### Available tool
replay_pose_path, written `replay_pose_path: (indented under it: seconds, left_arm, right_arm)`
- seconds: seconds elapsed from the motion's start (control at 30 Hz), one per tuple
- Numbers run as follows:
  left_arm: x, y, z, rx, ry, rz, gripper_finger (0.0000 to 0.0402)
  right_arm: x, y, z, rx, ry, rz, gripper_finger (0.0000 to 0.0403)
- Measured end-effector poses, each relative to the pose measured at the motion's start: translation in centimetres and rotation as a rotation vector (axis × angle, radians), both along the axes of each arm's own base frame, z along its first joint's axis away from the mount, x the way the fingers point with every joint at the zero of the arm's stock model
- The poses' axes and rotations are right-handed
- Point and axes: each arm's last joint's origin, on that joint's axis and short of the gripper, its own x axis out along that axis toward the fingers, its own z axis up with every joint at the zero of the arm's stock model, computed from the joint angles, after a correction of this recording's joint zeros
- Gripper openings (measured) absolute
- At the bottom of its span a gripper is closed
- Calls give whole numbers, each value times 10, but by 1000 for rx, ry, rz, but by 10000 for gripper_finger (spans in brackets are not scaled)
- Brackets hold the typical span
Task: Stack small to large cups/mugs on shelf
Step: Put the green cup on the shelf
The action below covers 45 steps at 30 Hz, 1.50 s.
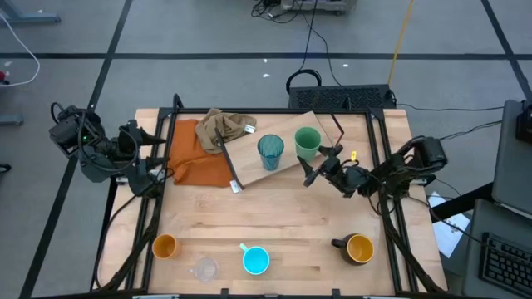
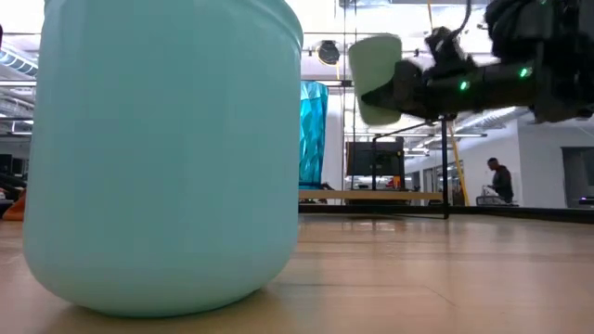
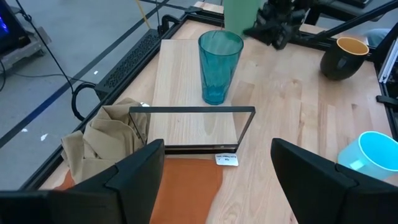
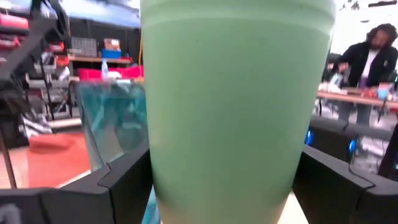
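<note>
Right wrist view: your right gripper (image 4: 221,180) pinches the green cup (image 4: 236,93), which fills the picture.

Low view: the light-blue mug (image 2: 162,148) looms nearest; the green cup hangs high above the shelf (image 2: 371,196).

High view: your right arm reaches in over the shelf beside the teal tumbler (image 1: 270,152). The left gripper (image 1: 154,170) waits at the table's left edge.

Left wrist view: its fingers (image 3: 134,171) stand spread.

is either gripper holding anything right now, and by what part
The right gripper holds the green cup by its side wall, lifted above the shelf. The left gripper is open and holds nothing.
</note>
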Motion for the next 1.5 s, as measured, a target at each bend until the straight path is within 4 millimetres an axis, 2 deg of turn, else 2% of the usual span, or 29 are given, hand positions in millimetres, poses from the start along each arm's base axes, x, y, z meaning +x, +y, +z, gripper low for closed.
replay_pose_path:
  seconds: [0.13, 0.23, 0.53, 0.8, 1.07, 1.37, 1.5]
  left_arm:
    - [0, 0, 0, -1, 1, -1, 296]
    - [0, 0, 0, -1, 3, -5, 296]
    - [0, 0, 0, 2, 6, -9, 296]
    - [0, 0, 0, 9, 9, -14, 296]
    - [0, 0, 0, 1, 8, -10, 296]
    - [0, 0, 0, 10, 1, -3, 296]
    - [1, -1, -3, 23, 5, 2, 296]
  right_arm:
    - [-22, 9, 22, -39, -50, -2, 307]
    - [-46, 15, 31, -53, -47, -59, 307]
    - [-87, 36, 46, -70, 84, -163, 307]
    - [-118, 40, 50, 4, -8, -42, 307]
    - [-131, 45, 59, 15, -138, 153, 307]
    - [-132, 48, 65, -46, -259, 316, 307]
    - [-127, 50, 62, -71, -237, 351, 307]
